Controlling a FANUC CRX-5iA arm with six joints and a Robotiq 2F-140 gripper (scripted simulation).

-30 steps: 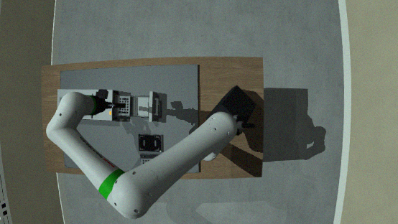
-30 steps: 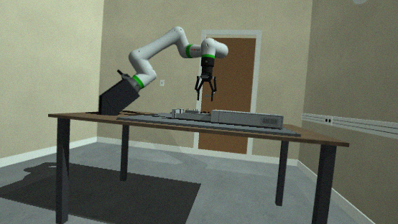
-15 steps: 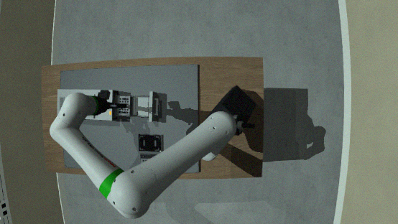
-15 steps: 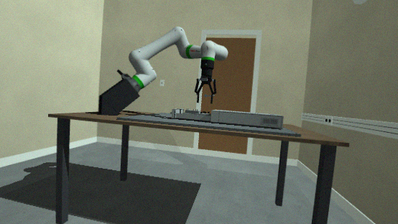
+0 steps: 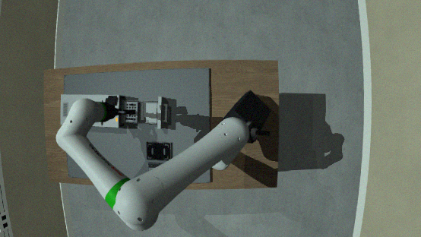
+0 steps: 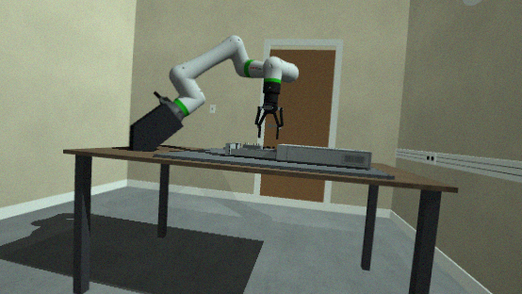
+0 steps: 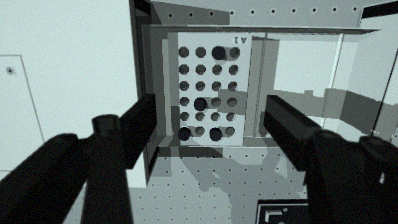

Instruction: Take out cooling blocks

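The COLD cooler [image 5: 89,98] [image 6: 325,155] [image 7: 75,80] has its drawer [image 5: 151,108] [image 7: 307,65] standing open and its orange lamp [image 5: 116,119] lit. A light cooling block [image 5: 131,108] [image 7: 208,94] sits in the drawer on the cooler's side, with several black-capped tubes in its bores; the drawer's outer part is bare. My gripper [image 6: 269,137] [image 7: 210,109] is open and empty, above this block, its fingers to either side of it in the wrist view. Deck slot D1 [image 5: 159,150] [image 7: 282,212] is empty. Beyond it a second block [image 5: 153,166] shows only partly, its caps unclear.
The drawer front [image 5: 161,113] stands up at the drawer's outer end. The cooler's housing rises close beside the block. My forearm crosses over the deck beyond D1 and hides much of that second block in the top view. The perforated deck [image 5: 182,81] lies around the cooler.
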